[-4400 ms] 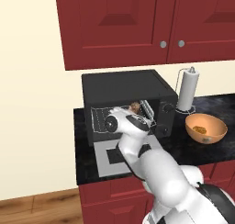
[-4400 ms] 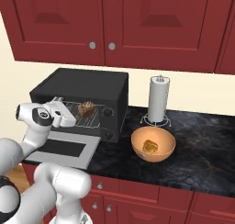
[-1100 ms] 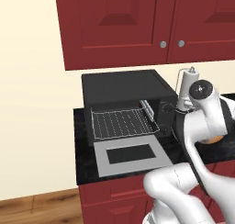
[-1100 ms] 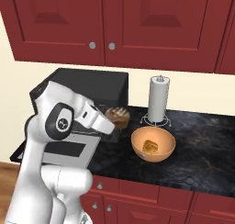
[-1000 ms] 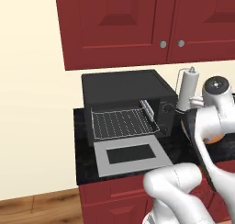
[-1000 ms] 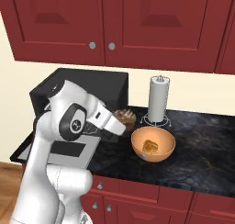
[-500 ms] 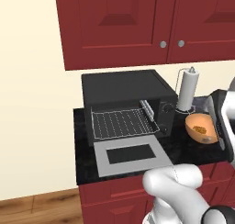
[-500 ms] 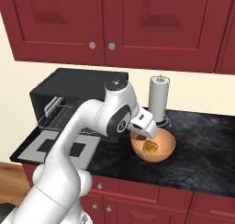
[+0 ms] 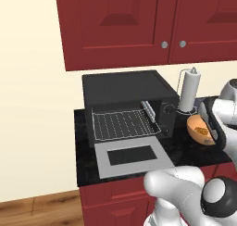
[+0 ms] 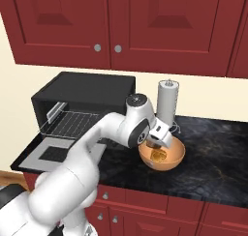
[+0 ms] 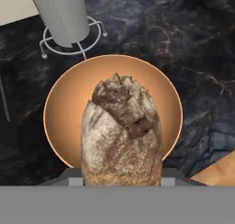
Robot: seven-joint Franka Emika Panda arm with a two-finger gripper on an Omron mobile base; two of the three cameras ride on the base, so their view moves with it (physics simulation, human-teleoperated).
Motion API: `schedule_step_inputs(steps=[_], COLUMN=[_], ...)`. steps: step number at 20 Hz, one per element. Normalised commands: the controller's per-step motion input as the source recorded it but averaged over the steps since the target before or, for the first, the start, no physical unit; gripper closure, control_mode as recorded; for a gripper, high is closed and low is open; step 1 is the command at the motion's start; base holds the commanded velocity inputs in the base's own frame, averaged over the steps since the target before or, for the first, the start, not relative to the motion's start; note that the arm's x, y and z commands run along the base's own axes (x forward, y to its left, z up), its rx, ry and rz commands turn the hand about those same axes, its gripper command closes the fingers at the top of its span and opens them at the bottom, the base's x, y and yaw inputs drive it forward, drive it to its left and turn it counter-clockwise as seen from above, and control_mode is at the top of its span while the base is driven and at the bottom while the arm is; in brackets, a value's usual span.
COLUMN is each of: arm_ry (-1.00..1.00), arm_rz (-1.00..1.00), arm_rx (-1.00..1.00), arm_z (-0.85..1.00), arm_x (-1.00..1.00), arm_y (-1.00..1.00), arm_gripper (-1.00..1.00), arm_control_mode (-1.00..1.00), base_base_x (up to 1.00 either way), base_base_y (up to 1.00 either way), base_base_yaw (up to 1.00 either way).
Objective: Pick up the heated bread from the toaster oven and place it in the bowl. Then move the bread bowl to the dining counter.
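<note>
Bread: the heated bread [image 11: 121, 136] is a longish chunk, golden-brown and floury on its sides, with a darker cracked crust at its far end.
Bread axis: in the hand view its long axis runs along the gripper, from the bottom edge toward the middle of the bowl; the dark crusted end points away from the hand, down toward the bowl.
Bread place: it hangs over the bowl [image 11: 69, 94], above the inside of it; whether it touches the bowl's floor I cannot tell.
Gripper: the gripper [image 10: 157, 142] is partly closed on the heated bread, with the jaws on its two sides; the fingertips are hidden behind the bread in the hand view.
Bowl: round, orange-tan, lighter inside; it stands upright on the black marbled surface [image 10: 213, 148], just in front of the paper towel holder [image 10: 167, 103]. In the left base view the bowl [image 9: 198, 128] is partly covered by the arm.
Toaster oven: the toaster oven [image 9: 127, 95] is black and boxy, left of the bowl on the same surface; its grey door [image 9: 132, 156] lies dropped open and flat, and the silver wire rack [image 9: 122, 124] is pulled out.
Cabinets: red cabinets [image 10: 121, 27] hang above the surface.
</note>
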Motion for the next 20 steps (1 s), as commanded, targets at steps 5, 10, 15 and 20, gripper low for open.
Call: schedule_step_inputs(steps=[5, 10, 15, 20], arm_ry=[0.0, -0.04, 0.01, 0.06], arm_rz=[0.0, 0.0, 0.0, -0.11], arm_rx=[0.0, -0.01, 0.03, 0.23], arm_z=[-0.58, -0.26, 0.22, 0.28], arm_x=[0.79, 0.42, 0.0, -0.46], arm_y=[-0.35, -0.03, 0.0, -0.19], arm_gripper=[1.0, -1.0, -1.0, -1.0], arm_control_mode=[-1.0, -1.0, -1.0, -1.0], base_base_x=[0.0, 0.0, 0.0, 0.0], base_base_y=[0.0, 0.0, 0.0, 0.0], base_base_yaw=[0.0, 0.0, 0.0, 0.0])
